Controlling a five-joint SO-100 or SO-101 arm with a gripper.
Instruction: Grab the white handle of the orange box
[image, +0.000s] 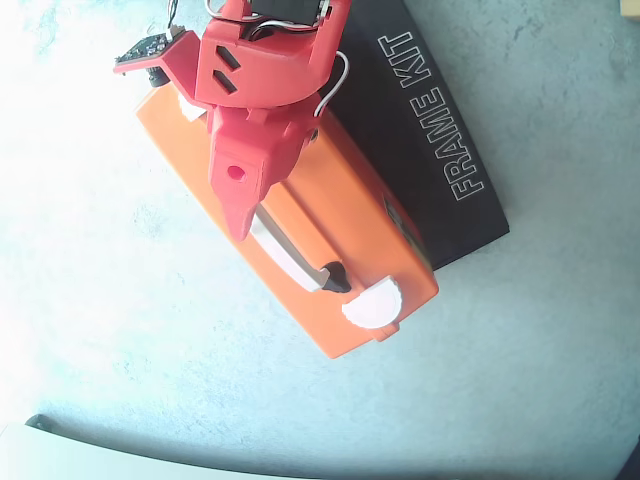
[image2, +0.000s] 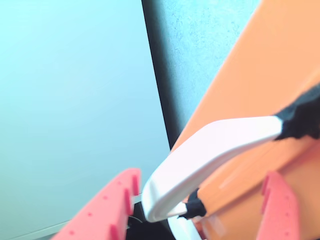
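The orange box (image: 330, 215) lies slantwise on the table, its white handle (image: 285, 255) running along its top with a black pointed mount (image: 336, 277) at the lower end. My red gripper (image: 243, 222) hangs over the handle's upper half and hides it. In the wrist view the handle (image2: 210, 150) passes between my two red fingers, the left finger (image2: 107, 210) close beside it and the right finger (image2: 280, 207) standing apart from it. The jaws are open around the handle. The orange box (image2: 270, 65) fills the right of that view.
A flat black box lettered "FRAME KIT" (image: 440, 130) lies against the orange box's far side. A white half-round latch (image: 372, 305) sits at the box's lower end, another (image: 186, 106) peeks out by the gripper. The pale table (image: 120, 330) lies bare to the left and below.
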